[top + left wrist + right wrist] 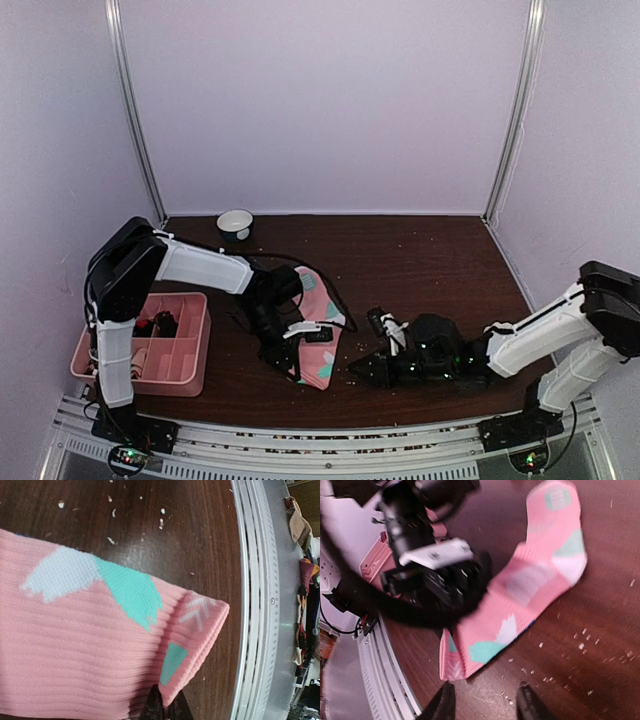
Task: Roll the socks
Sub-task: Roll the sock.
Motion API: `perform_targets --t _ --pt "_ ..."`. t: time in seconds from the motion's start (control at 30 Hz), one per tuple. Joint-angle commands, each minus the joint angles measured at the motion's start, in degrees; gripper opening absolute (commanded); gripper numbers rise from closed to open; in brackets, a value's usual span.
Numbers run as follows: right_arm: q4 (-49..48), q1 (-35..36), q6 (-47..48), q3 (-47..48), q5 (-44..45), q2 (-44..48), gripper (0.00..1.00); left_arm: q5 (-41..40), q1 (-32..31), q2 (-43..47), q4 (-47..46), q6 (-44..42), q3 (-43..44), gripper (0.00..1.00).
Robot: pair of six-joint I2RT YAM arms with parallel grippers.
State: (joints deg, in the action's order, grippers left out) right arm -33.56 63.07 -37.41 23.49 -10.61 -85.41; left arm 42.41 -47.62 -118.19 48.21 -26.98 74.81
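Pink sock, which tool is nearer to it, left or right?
Left. The left tool is shut on the pink sock at its edge by the near end. The right tool is open, just short of that end, not touching.

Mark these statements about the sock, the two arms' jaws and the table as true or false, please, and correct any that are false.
1. The left gripper has its jaws shut on an edge of the pink sock. True.
2. The right gripper holds the sock too. False: its jaws stand open over bare table, short of the sock's near end.
3. A white bowl stands near the far edge of the table. True.
4. The pink tray sits at the right side. False: it sits at the left side, by the left arm's base.
5. The sock is rolled into a ball. False: it lies stretched out.
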Motion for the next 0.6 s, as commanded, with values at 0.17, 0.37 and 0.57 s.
perform_targets --t 0.17,0.37,0.57 --pt "19.64 3.19 1.95 -6.3 49.95 26.96 1.0 8.54 1.62 -6.78 10.48 -1.44 4.76 0.0" --pt "5.15 1.67 3.03 -16.84 38.07 33.62 1.0 7.34 2.43 -8.61 10.32 -0.23 5.52 0.0" --pt "-0.3 6.92 14.63 -9.74 19.69 14.67 0.85 3.71 2.44 -9.98 9.1 2.23 6.05 0.0"
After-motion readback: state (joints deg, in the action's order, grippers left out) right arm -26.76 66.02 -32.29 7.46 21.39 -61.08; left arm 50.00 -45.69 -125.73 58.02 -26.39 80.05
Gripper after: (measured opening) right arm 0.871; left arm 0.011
